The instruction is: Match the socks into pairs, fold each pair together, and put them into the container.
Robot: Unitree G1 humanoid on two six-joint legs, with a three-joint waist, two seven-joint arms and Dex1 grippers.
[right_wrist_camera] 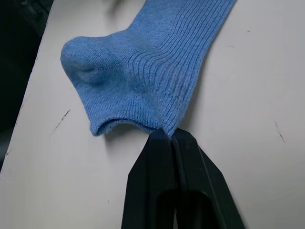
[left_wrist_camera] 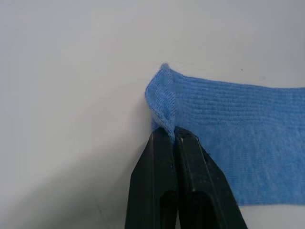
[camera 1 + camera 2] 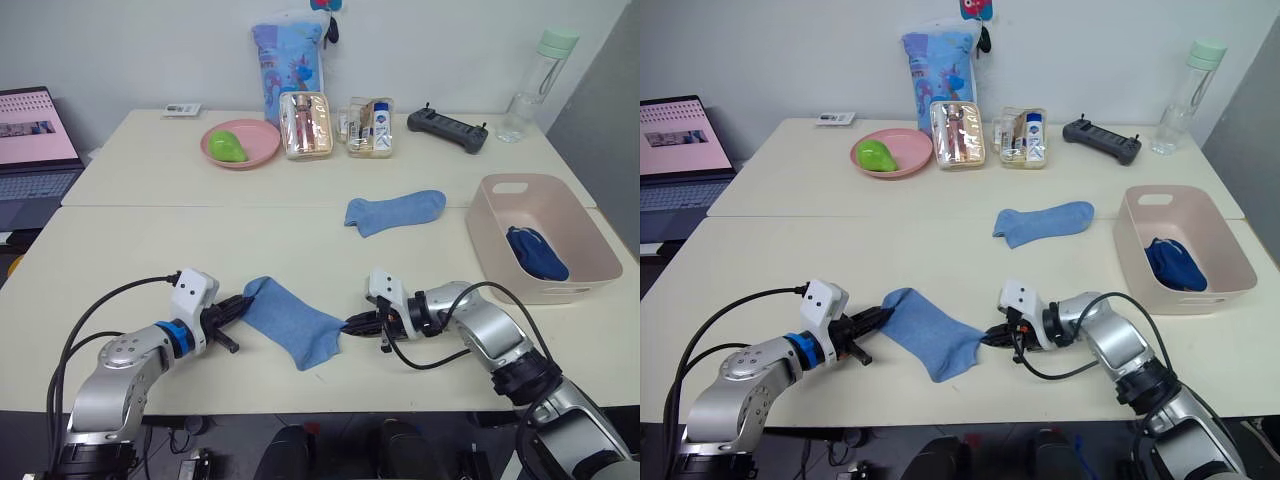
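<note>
A light blue sock (image 3: 290,318) is being held flat on the surface (image 3: 120,260), stretched between the left hand (image 3: 238,305), pinched shut on one end, and the right hand (image 3: 352,324), pinched shut on the other. Its partner sock (image 3: 393,211) is lying farther back, nearer the right hand, beside the container (image 3: 590,235), where dark socks (image 3: 537,252) are resting. The pinched edges are being shown up close in the wrist views.

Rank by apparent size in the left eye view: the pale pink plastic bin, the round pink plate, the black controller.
1. Pale pink plastic bin, clearly largest, though nearer the camera.
2. Round pink plate.
3. Black controller, close to the plate in width but slimmer.
</note>
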